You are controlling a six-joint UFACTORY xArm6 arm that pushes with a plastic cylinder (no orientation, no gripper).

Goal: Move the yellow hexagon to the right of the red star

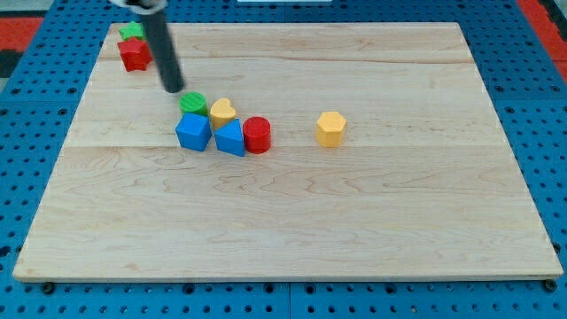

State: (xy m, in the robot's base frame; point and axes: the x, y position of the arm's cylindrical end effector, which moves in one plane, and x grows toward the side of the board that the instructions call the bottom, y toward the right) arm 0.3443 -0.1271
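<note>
Upright yellow hexagon (330,129), no long axis

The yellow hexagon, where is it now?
The yellow hexagon sits alone right of the view's centre, apart from the red cylinder on its left.

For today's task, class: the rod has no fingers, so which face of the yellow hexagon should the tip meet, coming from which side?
Meet the yellow hexagon on its view's-right face, pushing toward the view's upper left: the red star lies there. My tip is now left of it, just above the green block, so it must circle round.
</note>
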